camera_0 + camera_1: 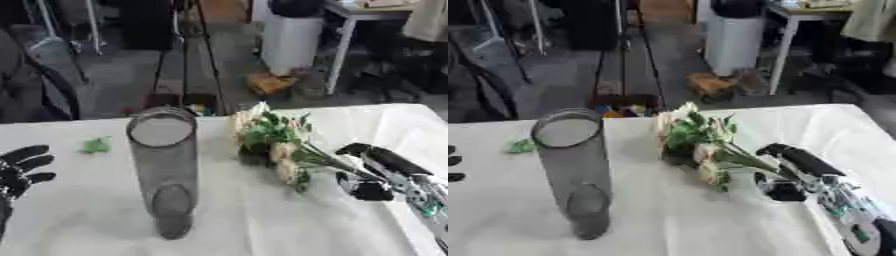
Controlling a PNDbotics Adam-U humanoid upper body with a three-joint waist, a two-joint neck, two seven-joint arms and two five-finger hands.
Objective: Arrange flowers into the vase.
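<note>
White-clothed table [262, 225] standing in cluttered workshop. Right hand [372, 172] open beside stems of flower bouquet [271, 142], just right of upright glass vase [164, 165]. Left hand [19, 170] held open at left edge.

Tall grey cylindrical vase [164, 165] of translucent smoky glass or plastic, smooth, faintly glossy. White matt cloth [262, 220] over the table, softly creased; cream and green bunch of flowers [271, 145] matt, petals and leaves soft-looking. Black right hand [378, 172] of glossy plastic with silvery metal parts; black left hand [19, 170] matt.
</note>
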